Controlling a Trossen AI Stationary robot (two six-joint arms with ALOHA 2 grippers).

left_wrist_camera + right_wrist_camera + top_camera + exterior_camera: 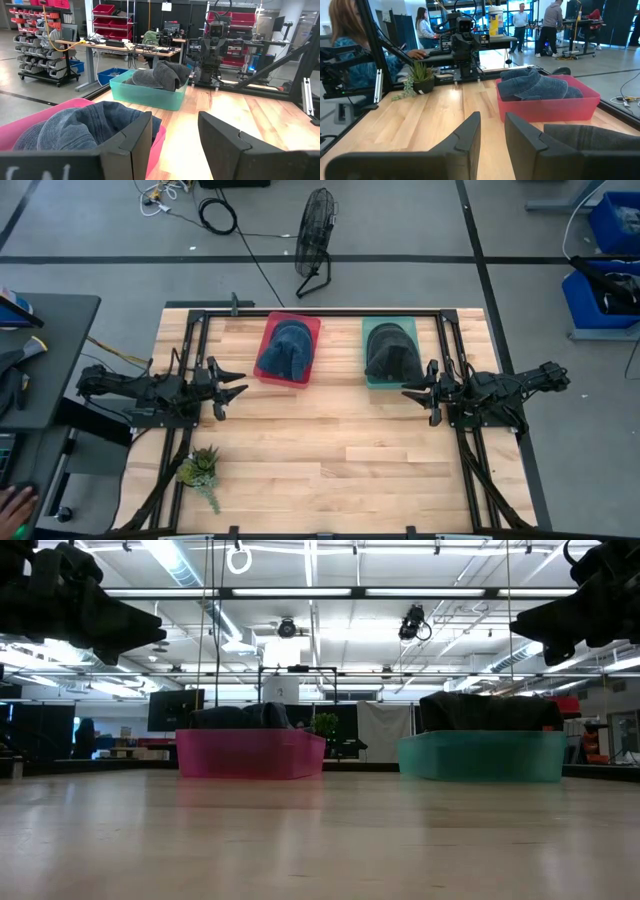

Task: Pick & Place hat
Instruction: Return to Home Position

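Observation:
A blue denim hat (288, 345) lies in a red bin (271, 330) at the table's far middle. A dark grey hat (390, 350) lies in a teal bin (369, 381) to its right. My left gripper (238, 387) hovers open above the table, left of the red bin. In its wrist view (175, 125) the denim hat (85, 127) lies close ahead. My right gripper (410, 392) hovers open just near and right of the teal bin. Its fingers (492, 122) point toward the red bin (547, 107). Both grippers hold nothing.
A small potted plant (200, 470) stands at the table's near left corner. Bare wood fills the table's middle and near side (340, 450). In the low view the red bin (250, 753) and teal bin (482, 755) stand side by side. People stand in the room beyond.

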